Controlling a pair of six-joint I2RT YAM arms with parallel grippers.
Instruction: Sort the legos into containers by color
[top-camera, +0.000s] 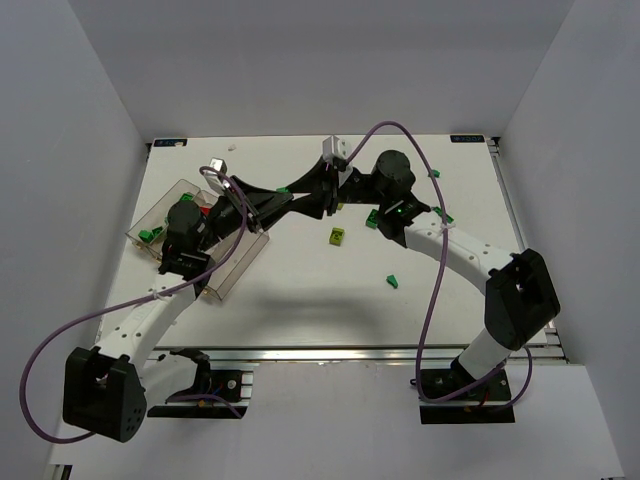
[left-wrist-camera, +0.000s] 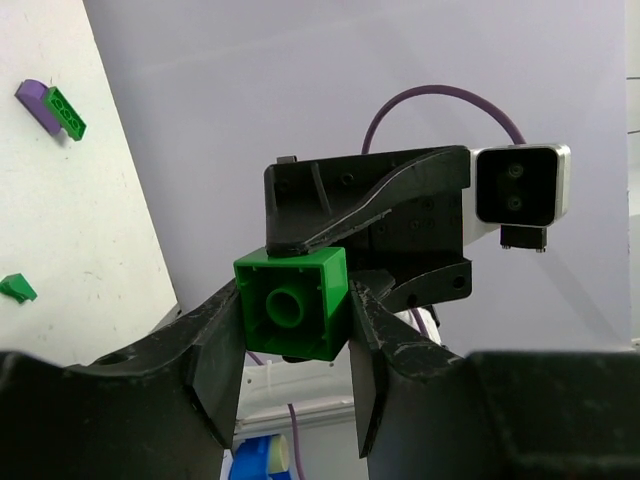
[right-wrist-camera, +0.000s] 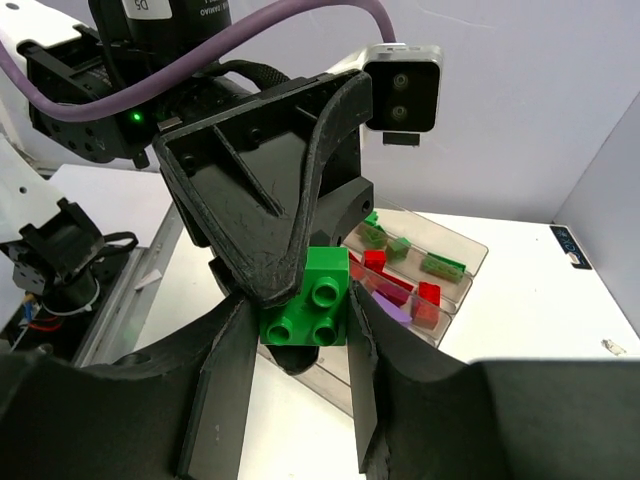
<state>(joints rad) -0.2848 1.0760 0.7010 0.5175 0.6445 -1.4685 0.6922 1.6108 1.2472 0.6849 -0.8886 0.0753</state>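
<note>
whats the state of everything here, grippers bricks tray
green brick: held off the table, clamped by both grippers
left gripper: shut on green brick
right gripper: shut on green brick
tray: upright on table, partly filled
sorted bricks: lying in tray
yellow-green brick: loose on table
small green brick: loose on table

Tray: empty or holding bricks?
Holding bricks: the right wrist view shows red, green and purple ones lying in the tray compartments.
</note>
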